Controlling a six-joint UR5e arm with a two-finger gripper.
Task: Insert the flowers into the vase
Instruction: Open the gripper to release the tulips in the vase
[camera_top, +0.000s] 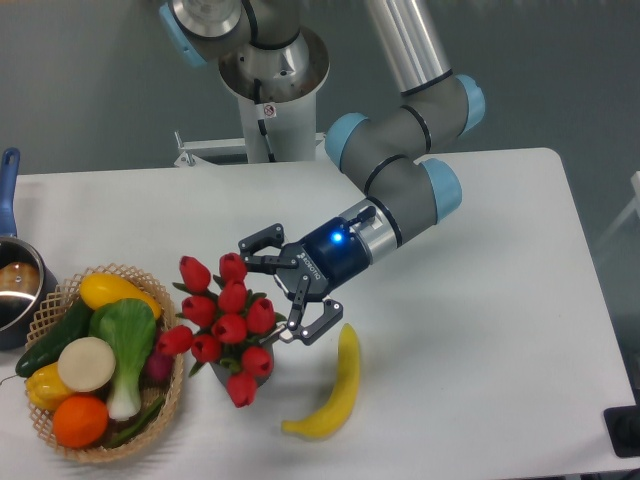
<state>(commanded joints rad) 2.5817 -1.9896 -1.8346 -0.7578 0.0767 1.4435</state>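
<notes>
White table (480, 300), flowers (225, 320) in the vase (262, 358), just left of the released, spread-fingered end effector (282, 288).

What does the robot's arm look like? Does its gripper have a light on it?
The arm is made of shiny silver tubes joined by grey round joints with light blue caps. Its black two-finger gripper sits on a dark blue wrist section with a small glowing blue light. The round silver base behind the table has a little warning sticker.
</notes>
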